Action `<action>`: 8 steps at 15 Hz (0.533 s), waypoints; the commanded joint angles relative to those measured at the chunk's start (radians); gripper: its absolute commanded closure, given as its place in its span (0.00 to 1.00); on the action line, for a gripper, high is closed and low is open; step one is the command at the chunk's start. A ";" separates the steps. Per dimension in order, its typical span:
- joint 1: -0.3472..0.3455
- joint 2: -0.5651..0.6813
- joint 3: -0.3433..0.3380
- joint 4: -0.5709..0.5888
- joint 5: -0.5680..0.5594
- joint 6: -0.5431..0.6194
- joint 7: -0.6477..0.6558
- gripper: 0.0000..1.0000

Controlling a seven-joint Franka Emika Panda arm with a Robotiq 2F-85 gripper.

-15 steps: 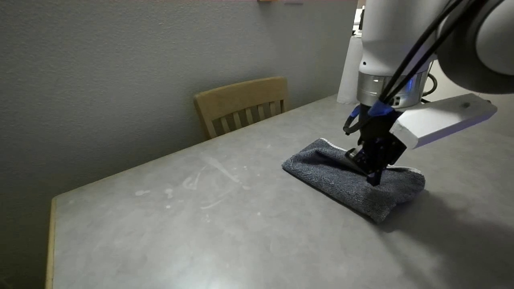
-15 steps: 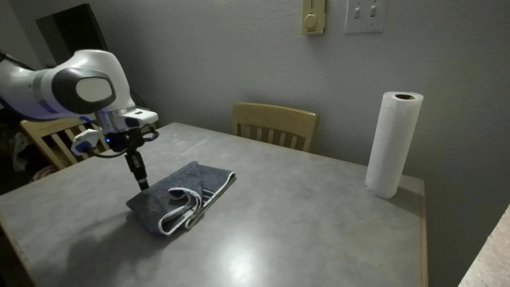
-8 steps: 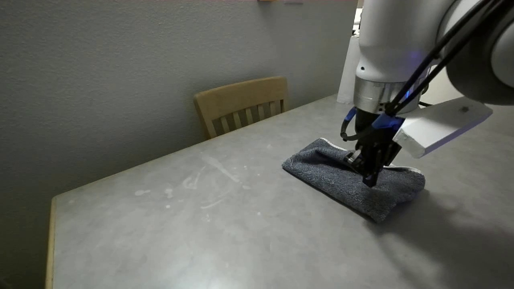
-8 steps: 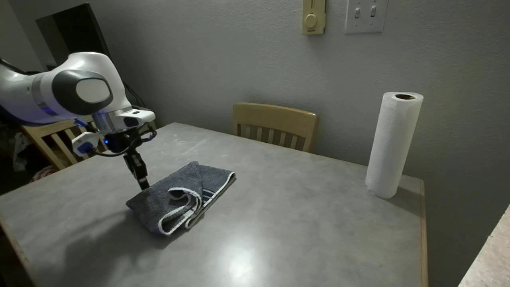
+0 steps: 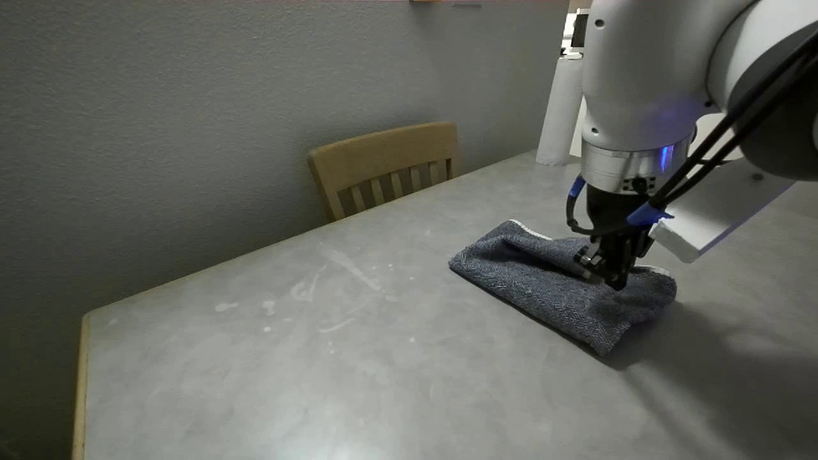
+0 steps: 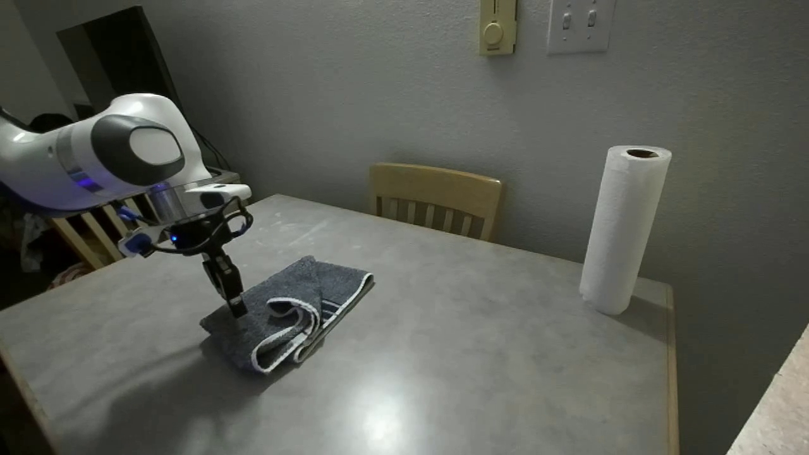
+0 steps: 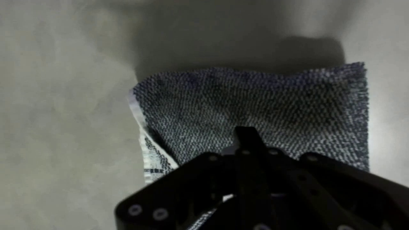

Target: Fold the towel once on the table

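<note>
The grey-blue towel lies folded over on the light grey table. In an exterior view the folded towel has a curled flap with white hems, and navy stripes peek out beside it. My gripper points down over one end of the towel; whether the tips press on the cloth I cannot tell. In the wrist view the gripper is shut, with no cloth between its fingers. Plain grey towel spreads beneath it, a white-hemmed edge slanting at left. Part of the towel is hidden under the gripper.
A paper towel roll stands on the table near its corner. A wooden chair backs onto the table's far edge by the wall, and another chair stands behind the arm. The arm's shadow falls beside the towel.
The gripper has shifted to the right in both exterior views, from the towel's edge to over its surface in an exterior view. The towel has stayed as it was.
</note>
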 commanded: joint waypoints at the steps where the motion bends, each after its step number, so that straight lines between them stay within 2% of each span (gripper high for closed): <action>1: -0.003 -0.010 -0.023 -0.014 -0.063 -0.034 0.030 1.00; 8: -0.020 0.005 -0.015 -0.009 -0.078 0.025 -0.008 1.00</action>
